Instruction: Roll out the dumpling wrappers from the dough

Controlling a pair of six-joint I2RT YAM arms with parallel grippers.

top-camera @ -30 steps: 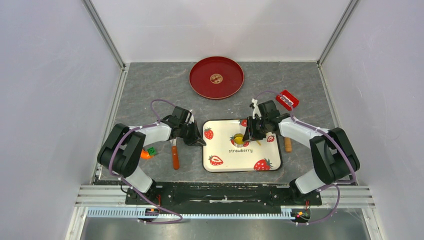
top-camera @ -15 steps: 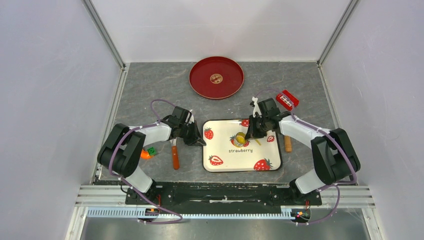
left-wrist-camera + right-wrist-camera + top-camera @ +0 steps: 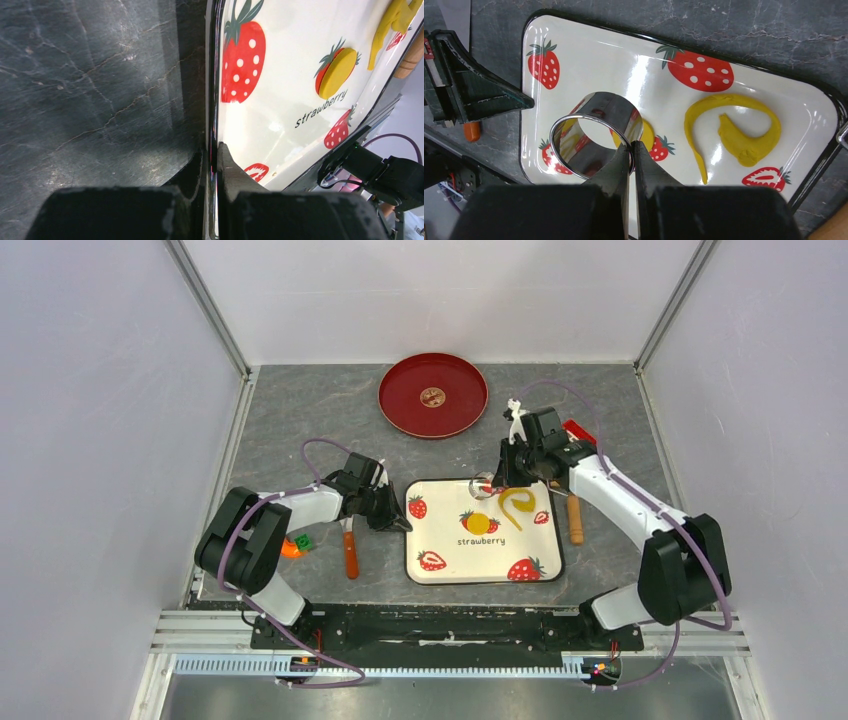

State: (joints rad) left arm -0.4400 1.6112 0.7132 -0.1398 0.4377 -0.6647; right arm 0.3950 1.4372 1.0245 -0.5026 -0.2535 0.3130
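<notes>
A thin round yellow dumpling wrapper (image 3: 478, 523) lies flat in the middle of the strawberry tray (image 3: 490, 558). Beside it, on the right, sits a curled strip of leftover yellow dough (image 3: 520, 503). My right gripper (image 3: 492, 483) hangs above the tray's far edge, shut on the wall of a shiny metal ring cutter (image 3: 594, 135). In the right wrist view the ring hides part of the wrapper (image 3: 647, 136), with the dough curl (image 3: 739, 135) to its right. My left gripper (image 3: 213, 150) is shut on the tray's left rim, one finger on each side of it. The left wrist view shows the wrapper (image 3: 337, 72) farther along the tray.
A red plate (image 3: 433, 395) with a small round mark at its centre stands at the back. An orange-handled knife (image 3: 350, 550) lies left of the tray, a wooden rolling pin (image 3: 575, 520) right of it. Small orange and green pieces (image 3: 296, 545) lie near the left arm.
My right gripper closed on the ring cutter and lifted it up and back off the tray, leaving the cut wrapper and the dough curl uncovered. The left arm has stayed still.
</notes>
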